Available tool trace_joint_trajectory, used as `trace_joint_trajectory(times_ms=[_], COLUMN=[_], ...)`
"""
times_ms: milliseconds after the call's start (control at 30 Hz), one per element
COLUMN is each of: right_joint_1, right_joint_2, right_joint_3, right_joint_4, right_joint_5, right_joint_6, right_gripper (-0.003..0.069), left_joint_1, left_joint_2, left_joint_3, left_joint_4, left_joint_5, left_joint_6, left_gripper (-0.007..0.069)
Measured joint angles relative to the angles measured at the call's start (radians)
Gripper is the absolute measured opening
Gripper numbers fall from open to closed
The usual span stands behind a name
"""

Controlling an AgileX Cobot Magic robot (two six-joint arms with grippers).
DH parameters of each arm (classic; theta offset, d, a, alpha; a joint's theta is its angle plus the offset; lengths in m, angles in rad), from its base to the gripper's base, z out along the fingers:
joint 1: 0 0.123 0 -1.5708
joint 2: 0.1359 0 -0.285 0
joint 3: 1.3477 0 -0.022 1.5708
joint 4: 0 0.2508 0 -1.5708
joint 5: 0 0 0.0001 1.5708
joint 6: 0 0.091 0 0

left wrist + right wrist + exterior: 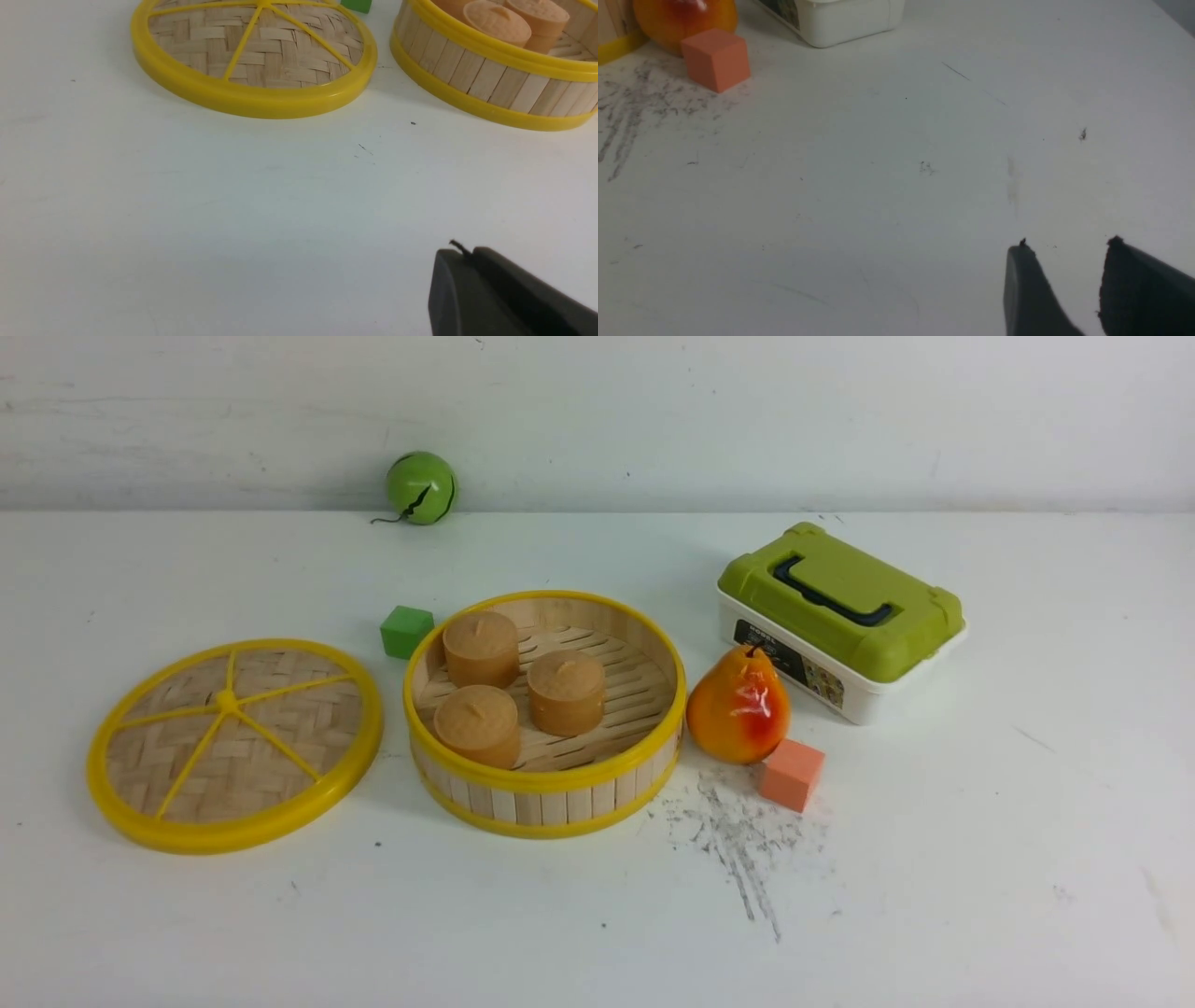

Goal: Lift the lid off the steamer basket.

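The left gripper (460,254) has its fingers pressed together with nothing between them, poised over bare table (597,933) on the near side of the lid (235,743), well apart from it. The right gripper (1069,245) stands with its fingers apart, holding nothing, over bare table well away from the orange cube (716,59). The lid lies flat on the table, just left of the steamer basket (545,712), which is uncovered and holds three brown cakes (523,686).

You see the lid (235,745) as woven bamboo in a glossy yellow plastic rim. The steamer basket (545,714) has matt wooden slats; the pear (738,706) shines, and the white table (934,859) looks smooth but scuffed.
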Motion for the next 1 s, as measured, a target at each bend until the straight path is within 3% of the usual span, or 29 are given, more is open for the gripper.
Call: trace_joint_trajectory(times_ms=[1000], right_joint_1=[0.000], right_joint_2=[0.000], right_joint_3=[0.000], right_joint_4=[0.000], right_joint_5=[0.000], right_joint_6=[0.000], right_gripper=[0.0240], left_joint_1=[0.000], left_joint_2=[0.000], left_joint_3=[0.000], left_joint_4=[0.000], left_joint_5=[0.000], left_joint_6=[0.000], left_gripper=[0.0053])
